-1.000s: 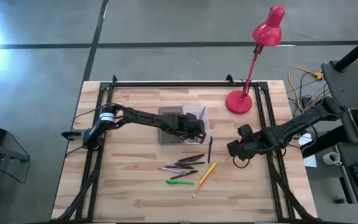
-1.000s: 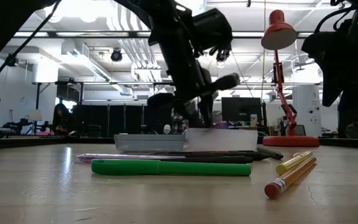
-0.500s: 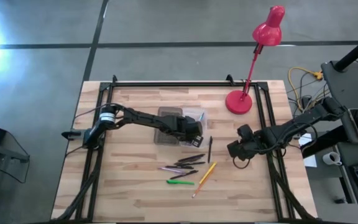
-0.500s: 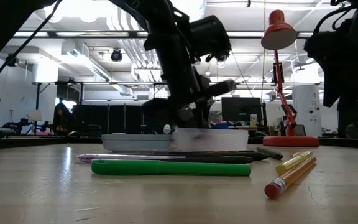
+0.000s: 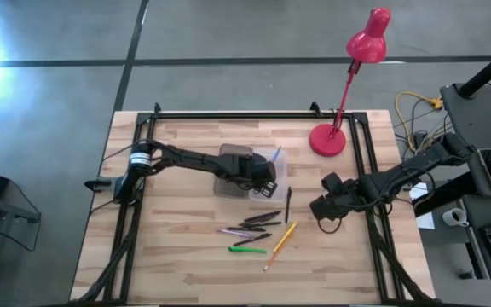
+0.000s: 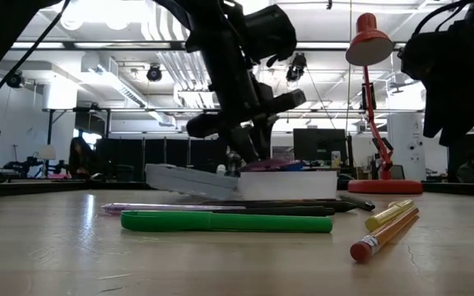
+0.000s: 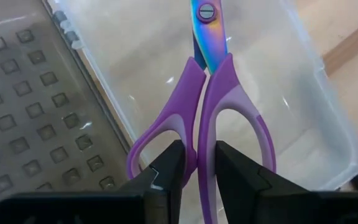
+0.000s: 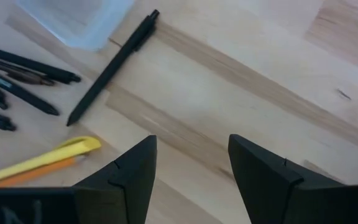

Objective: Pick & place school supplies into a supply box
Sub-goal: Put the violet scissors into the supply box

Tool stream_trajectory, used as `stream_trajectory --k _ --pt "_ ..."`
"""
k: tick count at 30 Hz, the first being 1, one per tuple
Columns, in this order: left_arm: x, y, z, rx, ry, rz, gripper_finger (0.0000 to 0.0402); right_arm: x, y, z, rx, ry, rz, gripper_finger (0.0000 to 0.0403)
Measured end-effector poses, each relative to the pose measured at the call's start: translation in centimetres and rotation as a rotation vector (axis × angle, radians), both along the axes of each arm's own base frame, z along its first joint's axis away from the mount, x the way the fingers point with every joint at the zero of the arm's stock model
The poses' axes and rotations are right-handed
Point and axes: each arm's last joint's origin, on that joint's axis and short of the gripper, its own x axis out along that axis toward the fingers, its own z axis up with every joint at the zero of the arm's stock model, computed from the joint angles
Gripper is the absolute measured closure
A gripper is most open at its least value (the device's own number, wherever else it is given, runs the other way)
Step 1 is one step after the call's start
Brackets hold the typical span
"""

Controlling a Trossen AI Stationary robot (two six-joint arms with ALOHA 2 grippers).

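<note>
My left gripper [image 5: 263,176] is shut on the purple-handled scissors [image 7: 211,93] over the translucent supply box [image 5: 273,175]. The box's grey-brown ribbed lid [image 5: 232,169] lies open beside it. The scissors' iridescent blades [image 7: 205,34] point away from the gripper over the box floor. My right gripper [image 5: 325,205] is open and empty, to the right of the loose supplies: a black pen [image 5: 287,205], dark and pinkish pens [image 5: 254,224], a green pen [image 5: 247,250], a yellow pen and an orange pencil [image 5: 280,244], all flat on the table. My left gripper pinches the scissors between its two fingers where the two purple handle loops meet [image 7: 199,121], the fingers [image 7: 169,163] lying along the scissors. It comes from above, slanting down into the box. Whether the blade tips touch the box floor cannot be told.
A red desk lamp [image 5: 329,138] stands at the far right of the table. Black rails [image 5: 358,162] run along the table's sides. In the low view the lid [image 6: 186,178] tilts, its outer end off the table. Bare wood lies near the front edge [image 5: 186,273].
My left gripper, holding the scissors, has dipped toward the box and then risen a little. The box has shifted slightly toward the table's left. Its open lid, flat a second ago, now tilts with its outer end lifted. The right arm has moved slightly.
</note>
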Motion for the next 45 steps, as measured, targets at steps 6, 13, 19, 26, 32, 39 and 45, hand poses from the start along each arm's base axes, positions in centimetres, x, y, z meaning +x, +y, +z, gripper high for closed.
stream_trajectory --k 6,13,19,26,32,39,45 --pt "0.2 0.0 -0.5 -0.022 -0.055 0.046 0.0331 0.0 0.0 0.0 0.016 -0.009 -0.044 0.0211" --pt "0.6 0.0 0.8 -0.017 -0.100 0.030 0.0297 0.0 0.0 0.0 0.016 -0.009 -0.046 0.0211" --pt "1.0 0.0 1.7 -0.016 -0.131 0.029 0.0289 0.0 0.0 -0.1 0.002 -0.004 -0.028 0.0211" --pt "0.2 0.0 1.1 -0.016 -0.043 0.027 0.0289 0.0 -0.1 -0.1 -0.020 -0.012 -0.031 0.0211" --pt "-0.1 0.0 0.5 -0.014 0.024 0.023 0.0289 -0.1 -0.2 -0.3 -0.036 -0.006 -0.030 0.0211" --pt "0.0 0.0 -0.8 -0.015 0.065 0.022 0.0289 -0.3 -0.3 -0.7 -0.045 0.003 -0.038 0.0211" --pt "0.4 -0.1 -1.0 -0.043 0.041 0.008 0.0289 -0.3 -0.3 -0.7 -0.044 0.002 -0.040 0.0211"
